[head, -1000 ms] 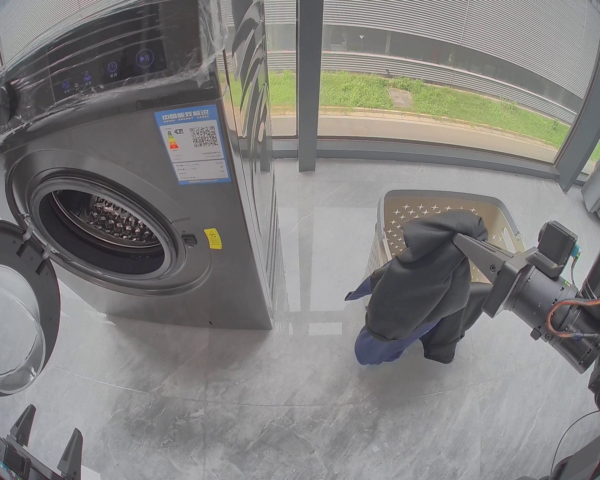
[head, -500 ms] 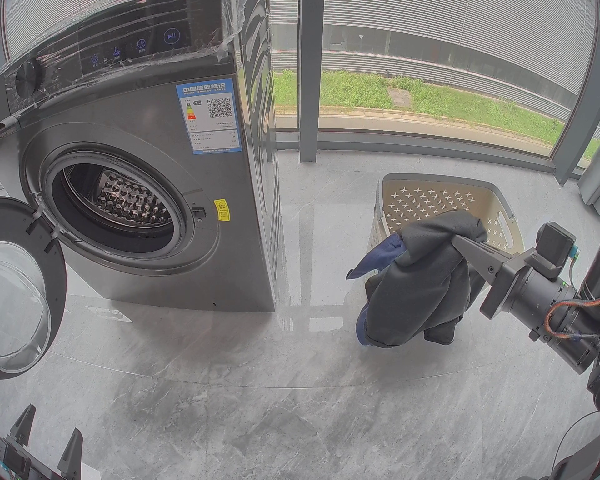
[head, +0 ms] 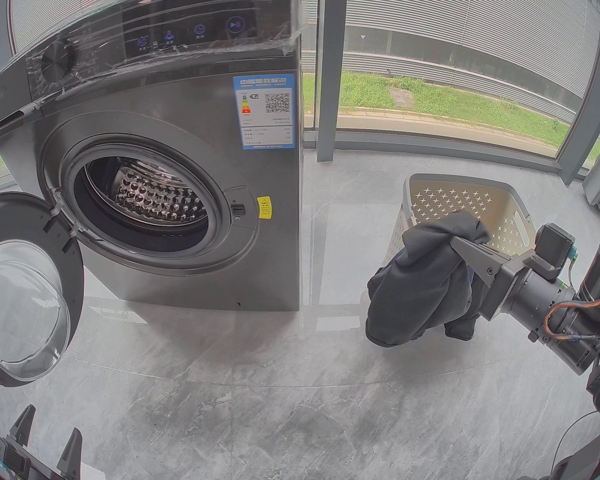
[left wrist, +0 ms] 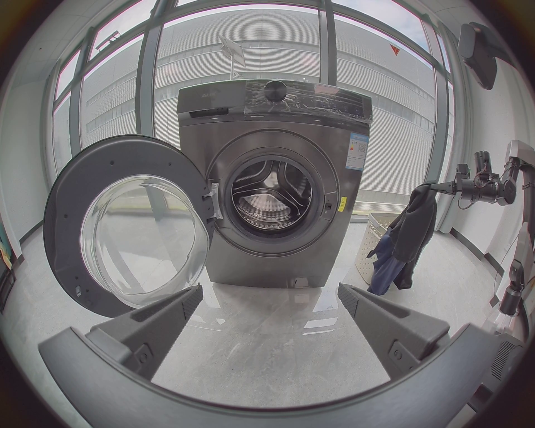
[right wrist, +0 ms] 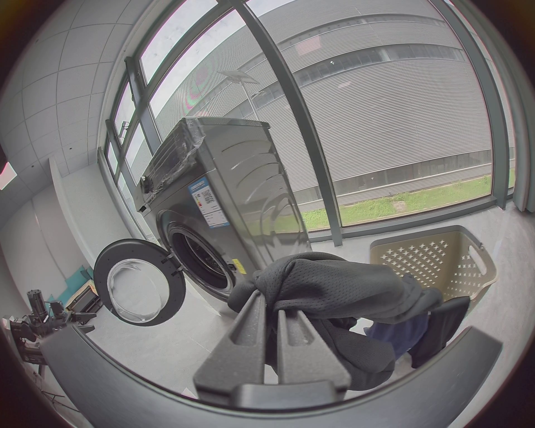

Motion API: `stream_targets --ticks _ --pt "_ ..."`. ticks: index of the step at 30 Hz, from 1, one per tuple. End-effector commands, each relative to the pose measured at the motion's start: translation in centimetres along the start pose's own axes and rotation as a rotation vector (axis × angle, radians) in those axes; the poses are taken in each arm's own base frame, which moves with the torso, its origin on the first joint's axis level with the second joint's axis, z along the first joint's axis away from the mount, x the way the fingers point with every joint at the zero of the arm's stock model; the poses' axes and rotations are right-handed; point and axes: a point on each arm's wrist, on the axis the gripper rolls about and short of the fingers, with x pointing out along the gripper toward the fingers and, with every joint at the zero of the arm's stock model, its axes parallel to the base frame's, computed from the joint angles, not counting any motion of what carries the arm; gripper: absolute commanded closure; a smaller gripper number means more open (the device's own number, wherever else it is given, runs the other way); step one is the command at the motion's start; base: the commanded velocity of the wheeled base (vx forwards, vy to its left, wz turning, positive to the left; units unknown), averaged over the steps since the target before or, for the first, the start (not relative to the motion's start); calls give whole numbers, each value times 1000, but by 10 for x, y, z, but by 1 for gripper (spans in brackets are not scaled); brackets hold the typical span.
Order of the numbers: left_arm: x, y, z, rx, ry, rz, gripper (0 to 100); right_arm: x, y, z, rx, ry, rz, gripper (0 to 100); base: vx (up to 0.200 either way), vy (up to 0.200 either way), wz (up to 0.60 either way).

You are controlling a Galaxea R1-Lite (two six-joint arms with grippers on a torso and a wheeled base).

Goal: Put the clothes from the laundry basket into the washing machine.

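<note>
Here, the right pincer grips a dark grey garment, hanging it clear of the floor before the beige laundry basket, presumably for carrying to the washing machine, while the left pincer sits low, spread wide.

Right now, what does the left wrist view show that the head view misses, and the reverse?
Left wrist view's extra: a blue garment hanging below the dark garment, and the door whole, round glass included.
Head view's extra: the inside wall of the laundry basket with its star-shaped holes, and lit icons on the control panel.
Shared: the washing machine with its door open and drum exposed, and the dark garment pinched in the shut right end effector by the basket.
</note>
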Motion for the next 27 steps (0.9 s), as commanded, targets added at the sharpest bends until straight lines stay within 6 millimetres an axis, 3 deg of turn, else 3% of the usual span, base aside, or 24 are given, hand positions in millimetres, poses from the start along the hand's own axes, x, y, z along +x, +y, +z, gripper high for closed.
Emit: stream_targets --ticks 1,4,13,23,27 --pt "0 0 -5 -1 2 0 0 0 0 0 0 0 1 100 0 200 0" --pt "0 0 -5 -1 2 0 0 0 0 0 0 2 1 100 0 200 0" --pt "0 0 -5 -1 0 0 0 0 0 0 0 0 1 100 0 0 0" --pt "0 0 -5 -1 2 0 0 0 0 0 0 0 1 100 -200 0 0" --pt "0 0 -5 -1 2 0 0 1 0 -1 0 3 1 100 0 0 0"
